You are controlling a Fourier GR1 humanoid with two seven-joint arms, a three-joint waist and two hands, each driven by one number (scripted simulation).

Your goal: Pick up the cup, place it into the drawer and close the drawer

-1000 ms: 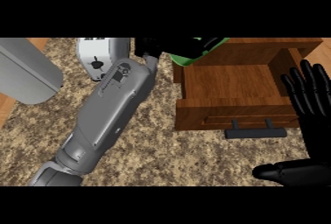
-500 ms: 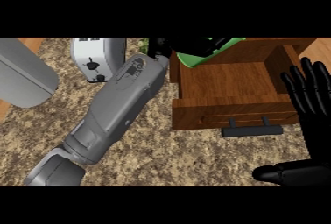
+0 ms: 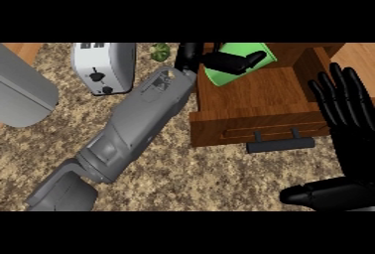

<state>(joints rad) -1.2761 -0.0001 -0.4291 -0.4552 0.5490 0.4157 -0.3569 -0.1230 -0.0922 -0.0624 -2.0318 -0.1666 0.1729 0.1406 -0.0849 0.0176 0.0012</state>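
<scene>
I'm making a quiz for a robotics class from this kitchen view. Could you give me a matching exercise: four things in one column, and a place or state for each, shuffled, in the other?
Things:
1. cup
2. toaster
3. right robot hand
4. drawer

Places or states:
A. white, at the left on the counter
B. open, fingers straight, beside the drawer
C. pulled open, dark handle in front
D. green, held over the drawer by the left robot hand

Pairs: 1-D, 2-A, 3-B, 4-C
</scene>
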